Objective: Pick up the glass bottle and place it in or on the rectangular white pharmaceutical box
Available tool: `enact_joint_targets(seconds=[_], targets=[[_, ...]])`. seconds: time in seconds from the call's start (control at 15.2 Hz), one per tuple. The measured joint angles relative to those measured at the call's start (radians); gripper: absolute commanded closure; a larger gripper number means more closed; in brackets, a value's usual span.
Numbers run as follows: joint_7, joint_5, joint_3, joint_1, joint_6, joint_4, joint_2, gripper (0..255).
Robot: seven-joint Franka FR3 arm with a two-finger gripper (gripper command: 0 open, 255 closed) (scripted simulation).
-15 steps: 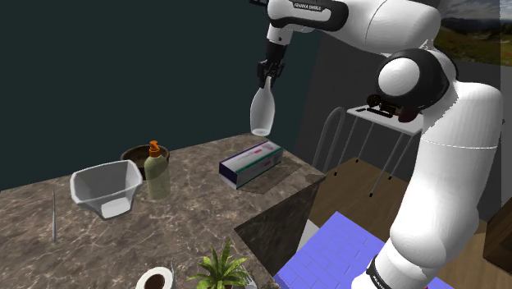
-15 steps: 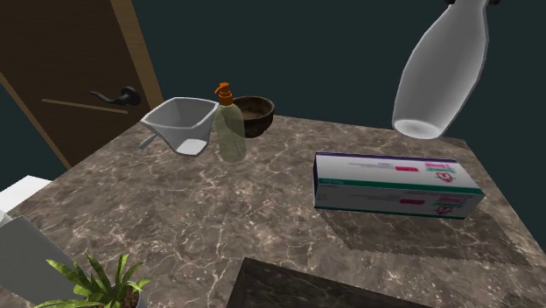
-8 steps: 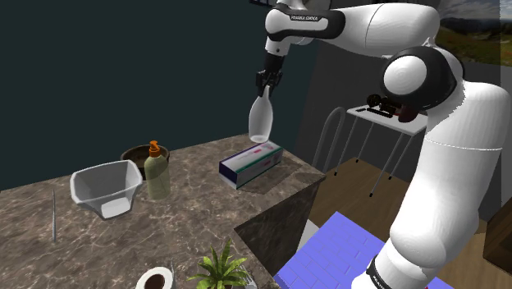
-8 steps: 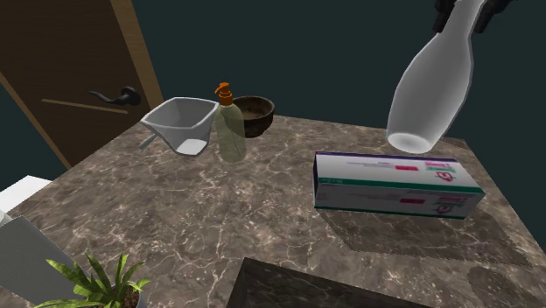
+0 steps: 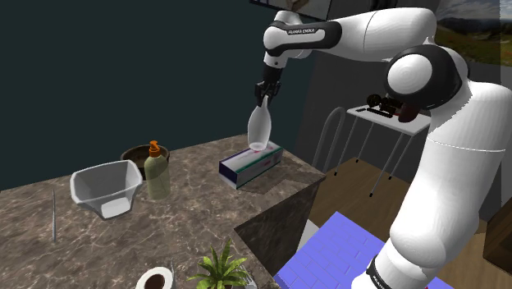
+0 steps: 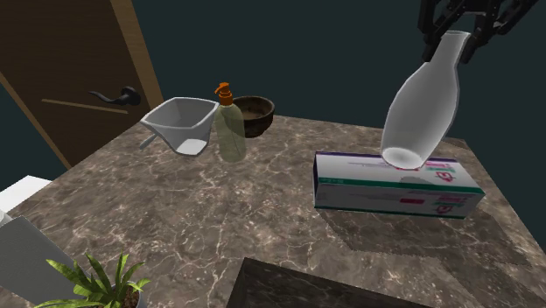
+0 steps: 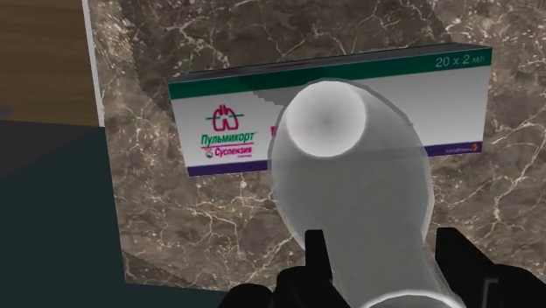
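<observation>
The pale glass bottle point(image 6: 420, 105) is pinched at its neck by the hand point(image 6: 457, 35) and is hung tilted, base lowest, directly over the white box point(image 6: 359, 191). The box is laid flat on the marbled desk point(image 6: 219, 219).

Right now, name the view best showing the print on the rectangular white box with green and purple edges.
The wrist view: the rectangular white box faces the camera, red logo and lettering readable, though the translucent bottle covers its middle. The second exterior view shows its side aslant; the shoulder view, its top from afar.
</observation>
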Motion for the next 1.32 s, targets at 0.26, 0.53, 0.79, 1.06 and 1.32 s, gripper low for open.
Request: enact_joint_targets(seconds=[0.26,0.53,0.79,1.06,1.32], targets=[[0.001,0.0,0.001,0.001,0.054,-0.056,-0.001,255],[0.0,0.0,0.001,0.001,0.089,-0.092,-0.002,255],[0.0,0.0,0.0,0.001,0.092,-0.095,-0.003,255],[0.0,0.0,0.0,0.001,0.092,-0.095,-0.003,0],[0.0,0.0,0.0,0.001,0.079,-0.085,-0.007,0]])
